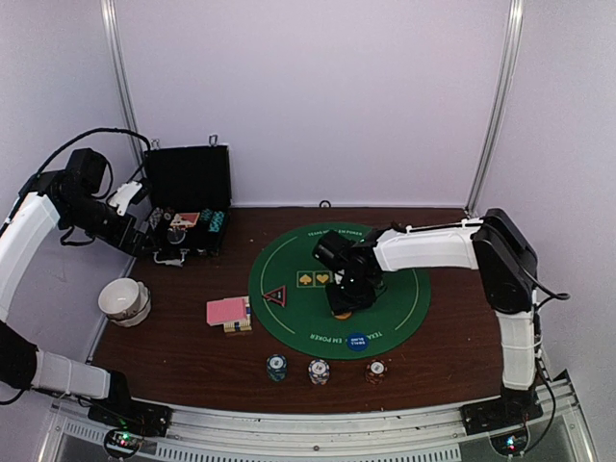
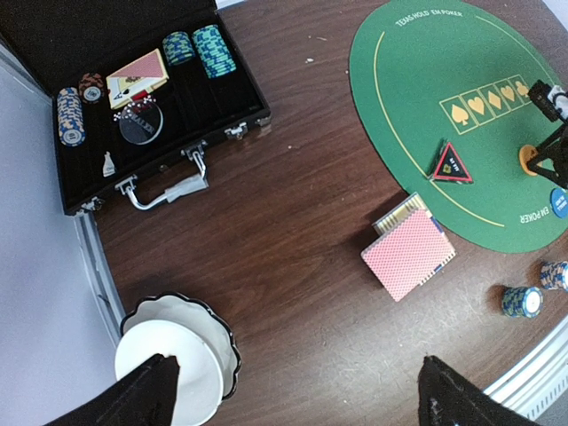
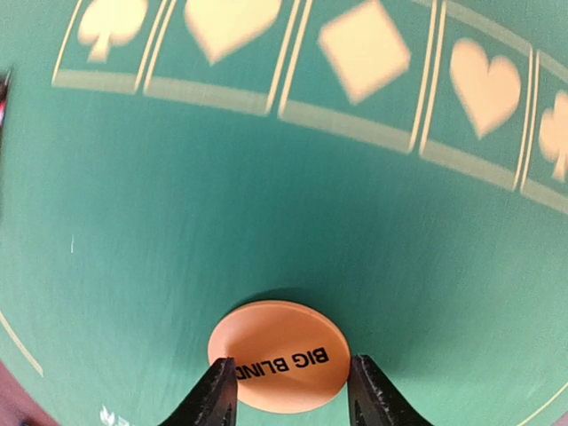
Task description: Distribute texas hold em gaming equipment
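Right gripper (image 3: 288,390): we see fingers touching both edges of the orange disc (image 3: 279,355) on the green mat (image 3: 266,204).
Left gripper (image 2: 293,395): spread wide, holding nothing, above the white bowl (image 2: 169,355).
Room: open mat around the disc.

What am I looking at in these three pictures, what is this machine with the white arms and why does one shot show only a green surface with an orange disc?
It is a robot with two white arms mounted on a metal frame along the front edge of a dark wooden table. One picture comes from a camera above and behind them; the other two come from cameras on the wrists.

The right gripper reaches over the round green felt poker mat, its black fingers on either side of the orange Big Blind disc, which lies flat. Whether they already pinch it is unclear. That is the close-up.

The left gripper stands open and empty above the white bowl, near the open black case holding chips and cards.

Also on the mat: a red-black triangle marker and a blue disc. Beside it lie a pink-backed card deck and three small chip stacks.
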